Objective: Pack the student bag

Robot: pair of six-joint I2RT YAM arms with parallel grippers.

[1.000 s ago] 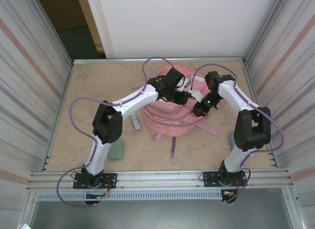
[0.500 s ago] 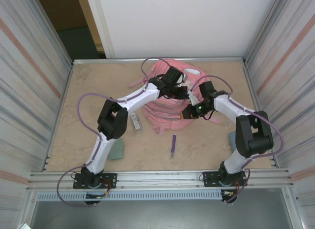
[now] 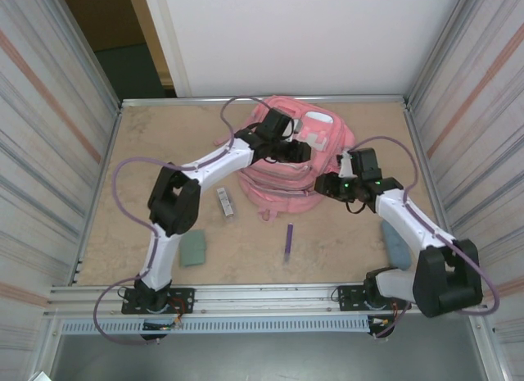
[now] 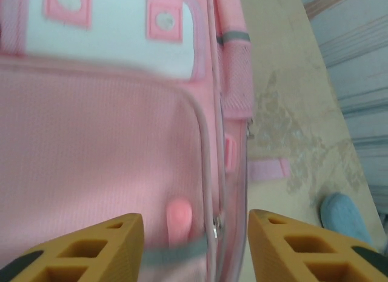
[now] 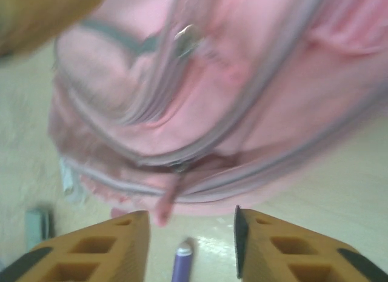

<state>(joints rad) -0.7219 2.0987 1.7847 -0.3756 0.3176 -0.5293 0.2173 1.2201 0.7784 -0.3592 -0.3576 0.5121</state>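
Note:
The student bag (image 3: 282,180), large, pink and with a white-and-pink patch (image 3: 318,129), lies at the back middle of the table. My left gripper (image 3: 300,150) hovers over its front, open. Nothing is held between the yellow fingers (image 4: 79,248), and a pink zipper pull (image 4: 179,216) and the zip line lie just beyond the gap. My right gripper (image 3: 324,185) stands open at the bag's right near corner. Its fingers (image 5: 91,248) are clear of the fabric, with another pink zipper pull (image 5: 163,206) hanging just ahead of them.
A purple pen (image 3: 288,241) lies on the table in front of the bag, its tip (image 5: 182,261) showing between my right fingers. A green block (image 3: 194,248) and a small grey object (image 3: 224,202) sit at the left. A light blue item (image 3: 395,240) lies at the right.
Both grippers have gone from shut to open, letting go of the bag. The right arm's elbow has swung out toward the right and near side. The bag has shifted toward the back wall.

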